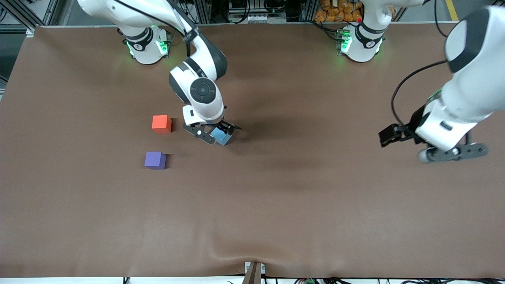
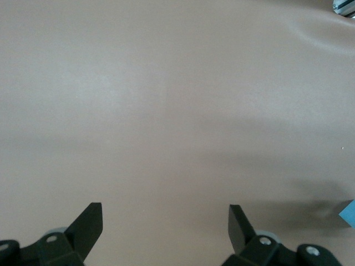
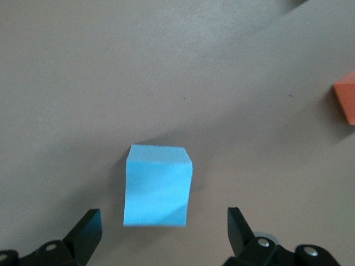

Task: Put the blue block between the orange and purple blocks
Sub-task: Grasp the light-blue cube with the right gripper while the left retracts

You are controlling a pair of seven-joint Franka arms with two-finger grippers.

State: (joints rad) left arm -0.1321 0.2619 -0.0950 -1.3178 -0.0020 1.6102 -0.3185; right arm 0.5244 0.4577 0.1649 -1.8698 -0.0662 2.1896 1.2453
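Right end effector is still raised w/ fingers spread wide, above the small sky-blue matte cube on the brown table, mid-frame in my front view, no grip. Orange-red cube & violet-purple cube sit frame-left of it. Left end effector waits open, at frame's right edge.

The right pincer partly covers the blue block beneath it. The orange block is cut off by the right wrist view's edge.
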